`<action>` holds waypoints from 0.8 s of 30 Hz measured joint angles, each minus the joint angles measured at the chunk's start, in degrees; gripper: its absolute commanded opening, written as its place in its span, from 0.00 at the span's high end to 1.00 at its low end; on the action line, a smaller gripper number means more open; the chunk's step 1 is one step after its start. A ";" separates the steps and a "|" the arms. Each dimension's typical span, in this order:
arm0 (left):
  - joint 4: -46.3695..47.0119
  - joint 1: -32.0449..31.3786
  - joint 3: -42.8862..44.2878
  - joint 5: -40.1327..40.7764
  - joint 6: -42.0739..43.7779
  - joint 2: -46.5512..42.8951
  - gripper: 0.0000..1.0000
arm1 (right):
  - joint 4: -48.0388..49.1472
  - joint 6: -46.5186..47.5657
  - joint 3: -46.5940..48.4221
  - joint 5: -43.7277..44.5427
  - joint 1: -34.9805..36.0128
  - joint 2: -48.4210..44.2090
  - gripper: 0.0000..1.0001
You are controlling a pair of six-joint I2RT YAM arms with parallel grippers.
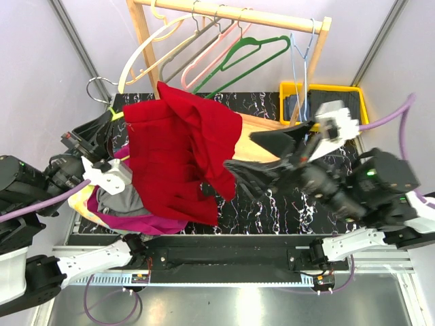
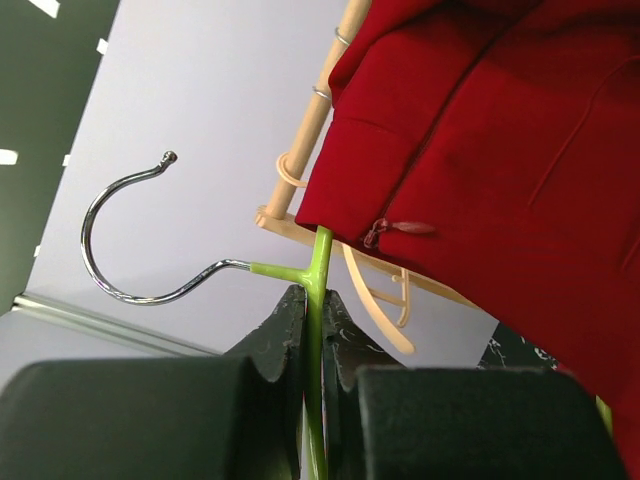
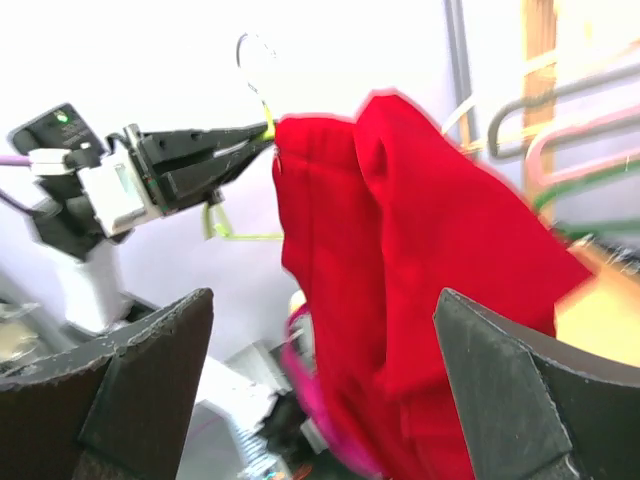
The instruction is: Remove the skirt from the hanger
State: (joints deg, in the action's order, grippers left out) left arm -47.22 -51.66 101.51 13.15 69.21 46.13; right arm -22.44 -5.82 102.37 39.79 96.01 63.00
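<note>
Skirt (image 1: 180,156): soft, light, limp, draped over hanger (image 2: 318,262). Left gripper (image 2: 312,312) clamps hanger neck. Right gripper (image 3: 325,300) wide, empty. Pinch hem below hanger; clips possibly hidden.

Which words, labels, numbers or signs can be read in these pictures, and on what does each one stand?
None can be read.
The red skirt, the green hanger and the yellow bin carry no visible print.
The pale strip at the near edge shows only fine marks, too small to read.
</note>
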 measured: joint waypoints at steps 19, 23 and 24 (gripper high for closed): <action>-1.03 0.00 -2.05 -0.63 -1.38 -1.49 1.00 | 17.22 13.33 1.88 -14.67 -21.29 15.74 0.02; -1.22 0.00 -2.36 -0.68 -1.36 -1.57 1.00 | 18.12 11.78 4.24 -18.40 -23.50 18.56 0.15; -1.22 0.00 -2.36 -0.68 -1.38 -1.57 1.00 | 18.14 11.04 4.72 -19.08 -24.09 19.26 0.22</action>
State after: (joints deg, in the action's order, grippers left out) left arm -48.45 -51.66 99.15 12.47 67.83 44.56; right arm -4.29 5.21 107.09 20.71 71.92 82.26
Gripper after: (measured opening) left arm 0.073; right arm 0.901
